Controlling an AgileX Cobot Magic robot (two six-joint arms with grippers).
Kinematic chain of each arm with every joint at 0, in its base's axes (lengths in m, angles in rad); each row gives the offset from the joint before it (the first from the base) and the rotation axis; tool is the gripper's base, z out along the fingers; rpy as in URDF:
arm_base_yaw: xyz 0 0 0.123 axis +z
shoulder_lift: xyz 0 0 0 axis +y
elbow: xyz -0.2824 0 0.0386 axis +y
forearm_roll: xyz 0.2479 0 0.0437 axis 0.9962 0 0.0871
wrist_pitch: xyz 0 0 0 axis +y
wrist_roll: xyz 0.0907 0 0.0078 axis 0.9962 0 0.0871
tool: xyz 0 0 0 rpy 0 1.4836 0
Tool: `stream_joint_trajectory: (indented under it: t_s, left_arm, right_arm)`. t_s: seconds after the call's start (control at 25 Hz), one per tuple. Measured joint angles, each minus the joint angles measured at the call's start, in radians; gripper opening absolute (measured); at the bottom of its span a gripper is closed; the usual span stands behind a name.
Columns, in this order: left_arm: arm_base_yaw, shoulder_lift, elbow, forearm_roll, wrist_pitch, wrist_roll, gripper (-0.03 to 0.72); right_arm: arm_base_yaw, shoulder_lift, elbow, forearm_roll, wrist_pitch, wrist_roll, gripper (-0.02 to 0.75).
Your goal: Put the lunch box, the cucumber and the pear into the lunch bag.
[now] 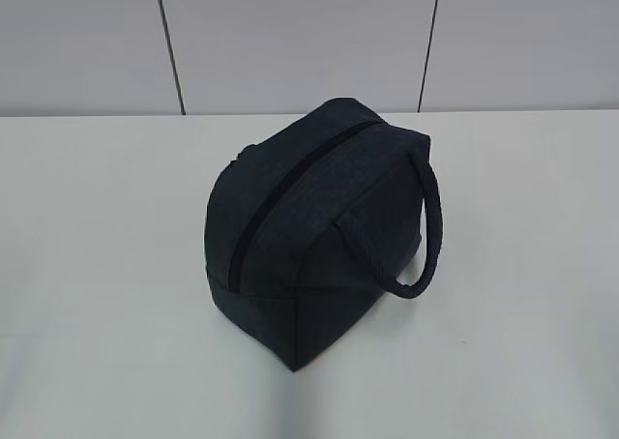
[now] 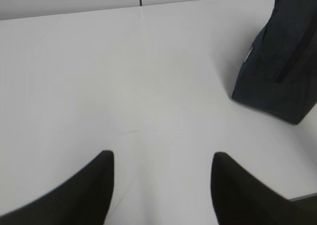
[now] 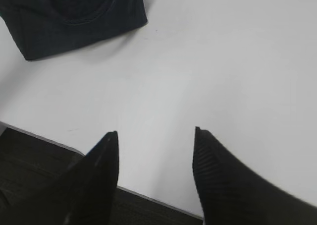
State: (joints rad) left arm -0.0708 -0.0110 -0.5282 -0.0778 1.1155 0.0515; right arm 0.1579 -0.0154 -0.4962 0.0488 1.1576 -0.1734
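The table [image 1: 87,265] is a plain white surface with a pale panelled wall [image 1: 290,33] behind it. No brand name, label text or other readable writing shows on any surface in the three views; a small pale tab [image 2: 246,55] on the side of the lunch bag is too blurred to read.

The lunch bag [image 1: 314,226] stands near the middle of the table in the exterior view. It is a dark navy fabric bag, boxy with a rounded top. The zipper [image 1: 290,192] runs along the top, from the far end down toward the near end, and it appears closed. One corded handle [image 1: 426,236] hangs in a loop on the bag's right side. The lunch box, the cucumber and the pear are not visible in any view.

The left gripper [image 2: 162,158] hovers above bare table, well apart from the bag, which sits at the upper right of the left wrist view. The jaws stand apart, with nothing between them.

The right gripper [image 3: 156,136] is positioned over the near table edge [image 3: 44,140]. The bag lies at the upper left of the right wrist view, well apart. These jaws are also released and empty.
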Motion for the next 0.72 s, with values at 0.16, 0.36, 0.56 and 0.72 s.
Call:
stream_joint_trajectory:
  t_s: [0.16,0.36,0.56,0.72]
  left_arm:
    - [0.018,-0.003,0.0,-0.002,0.0,0.0,0.375]
    - [0.02,-0.003,0.0,-0.002,0.0,0.0,0.37]
    - [0.05,-0.003,0.0,-0.002,0.0,0.0,0.358]
    - [0.057,-0.003,0.0,-0.002,0.0,0.0,0.342]
  right_arm:
    - [-0.022,0.0,0.0,-0.002,0.0,0.0,0.389]
    - [-0.036,0.0,0.0,-0.006,0.0,0.0,0.389]
    - [-0.058,0.0,0.0,-0.006,0.0,0.0,0.39]
    - [-0.06,0.0,0.0,-0.008,0.0,0.0,0.39]
